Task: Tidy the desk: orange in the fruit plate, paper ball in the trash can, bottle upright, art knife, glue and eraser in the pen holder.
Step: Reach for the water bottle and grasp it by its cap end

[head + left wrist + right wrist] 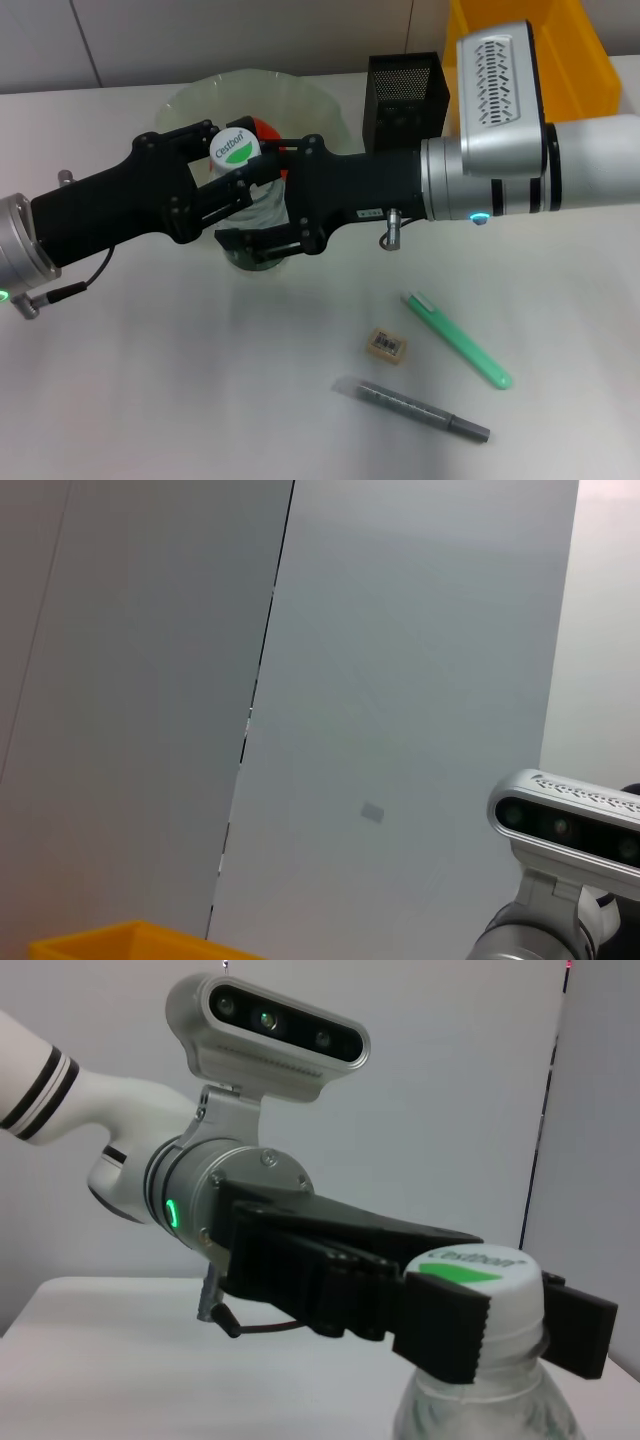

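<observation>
Head view, centre-left of frame: the left hand (232,170) reaches in from the left edge, and its serrated black fingers (445,1325) are clamped on the neck of the bottle (250,215) just under the white cap (236,146). The right wrist view confirms this grip, with one finger on each side of the neck. The bottle stands upright on the white tabletop (200,400).

The right hand (262,240) enters from the right edge, with its arm crossing the upper middle of the frame. Its fingers lie alongside the upper body of the bottle. Whether they press the bottle or merely bracket it cannot be told, since the arms overlap there.

Behind the bottle, at upper centre, is the pale green fruit plate (195,95). An orange (268,130) shows only as a sliver past the cap, apparently within the plate.

The black mesh pen holder (405,95) stands upright at upper centre-right, just beside a yellow bin (580,60) in the upper right corner.

At lower right of the frame three items lie flat and apart:
- the eraser (387,345);
- the green art knife (456,339), to the right of the eraser;
- a grey stick, probably the glue (422,409), below both.
</observation>
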Robot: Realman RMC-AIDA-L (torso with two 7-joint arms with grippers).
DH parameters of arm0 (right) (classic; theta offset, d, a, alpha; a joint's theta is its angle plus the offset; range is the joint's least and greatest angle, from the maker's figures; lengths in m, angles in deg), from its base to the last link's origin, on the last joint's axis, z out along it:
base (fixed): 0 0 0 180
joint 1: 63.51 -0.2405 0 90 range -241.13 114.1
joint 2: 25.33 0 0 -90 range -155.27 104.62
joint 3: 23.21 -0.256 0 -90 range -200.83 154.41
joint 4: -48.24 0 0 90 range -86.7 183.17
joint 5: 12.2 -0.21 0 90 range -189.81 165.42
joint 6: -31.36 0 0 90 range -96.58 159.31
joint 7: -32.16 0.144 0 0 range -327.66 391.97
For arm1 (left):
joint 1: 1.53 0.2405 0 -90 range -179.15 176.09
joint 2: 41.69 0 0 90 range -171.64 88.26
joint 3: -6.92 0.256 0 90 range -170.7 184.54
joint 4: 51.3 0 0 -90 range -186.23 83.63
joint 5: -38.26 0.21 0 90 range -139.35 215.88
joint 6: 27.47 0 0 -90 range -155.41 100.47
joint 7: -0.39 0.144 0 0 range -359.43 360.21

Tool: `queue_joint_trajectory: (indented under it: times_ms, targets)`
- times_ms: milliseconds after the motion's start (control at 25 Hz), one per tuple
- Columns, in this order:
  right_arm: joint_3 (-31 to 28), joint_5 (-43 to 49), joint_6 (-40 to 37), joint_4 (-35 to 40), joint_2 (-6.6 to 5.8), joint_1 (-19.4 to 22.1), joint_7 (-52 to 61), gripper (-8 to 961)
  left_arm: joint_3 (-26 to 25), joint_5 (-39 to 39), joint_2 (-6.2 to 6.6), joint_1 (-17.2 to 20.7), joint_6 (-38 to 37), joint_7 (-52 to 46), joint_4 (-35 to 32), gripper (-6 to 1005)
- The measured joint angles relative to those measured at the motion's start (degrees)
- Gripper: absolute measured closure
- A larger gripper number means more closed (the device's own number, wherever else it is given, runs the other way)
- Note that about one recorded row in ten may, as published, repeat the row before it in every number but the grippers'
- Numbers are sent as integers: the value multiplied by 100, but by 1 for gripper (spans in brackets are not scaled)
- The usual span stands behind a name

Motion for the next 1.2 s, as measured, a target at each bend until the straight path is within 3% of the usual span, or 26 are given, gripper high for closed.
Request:
queue_joint_trajectory:
  times_ms: [1200]
  targets:
    - [30, 67, -126, 330, -21, 213, 419, 174, 36, 76, 9, -12, 93, -190, -347, 534]
